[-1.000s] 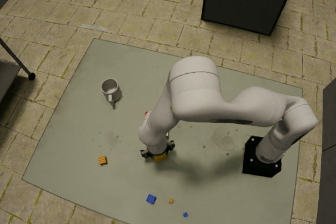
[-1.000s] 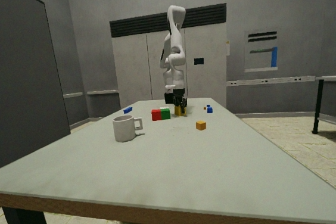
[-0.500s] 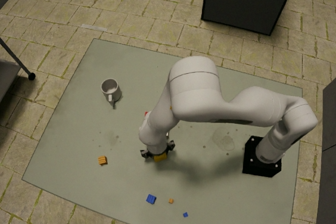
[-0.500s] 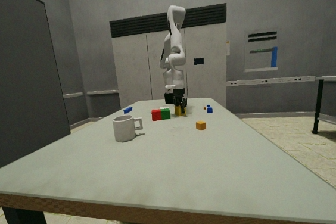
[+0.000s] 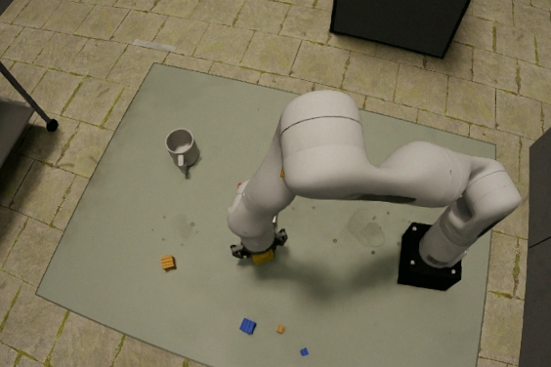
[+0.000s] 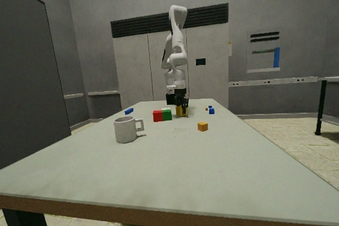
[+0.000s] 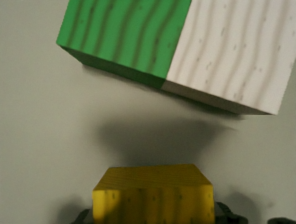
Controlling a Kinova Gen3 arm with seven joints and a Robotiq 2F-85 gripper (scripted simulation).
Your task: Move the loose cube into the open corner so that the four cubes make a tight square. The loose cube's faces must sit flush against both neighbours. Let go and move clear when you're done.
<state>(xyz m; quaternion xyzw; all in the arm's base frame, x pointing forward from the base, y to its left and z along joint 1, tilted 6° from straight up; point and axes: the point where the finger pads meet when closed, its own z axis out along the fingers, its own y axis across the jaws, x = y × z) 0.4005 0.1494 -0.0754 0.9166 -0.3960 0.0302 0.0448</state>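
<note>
The yellow cube [image 5: 263, 258] [image 6: 178, 112] [image 7: 153, 205] is between the fingers of my gripper [image 5: 260, 250] [image 6: 182, 107] [image 7: 154, 216], which is shut on it at table level. The green cube [image 6: 167, 115] [image 7: 125, 35] and the white cube [image 6: 165, 109] [image 7: 230, 50] touch side by side. The red cube [image 6: 157, 116] touches the green one. A gap separates the yellow cube from the green and white cubes, and its faces are turned slightly from theirs in the wrist view. The arm hides most of the group in the top view.
A grey mug [image 5: 181, 148] [image 6: 125, 130] stands beyond the cube group. An orange block [image 5: 168, 263] [image 6: 202, 126], a blue block [image 5: 247, 326] [image 6: 211, 110] and two tiny blocks lie to the side. Another blue block [image 6: 128, 111] lies near the table's left edge in the exterior view.
</note>
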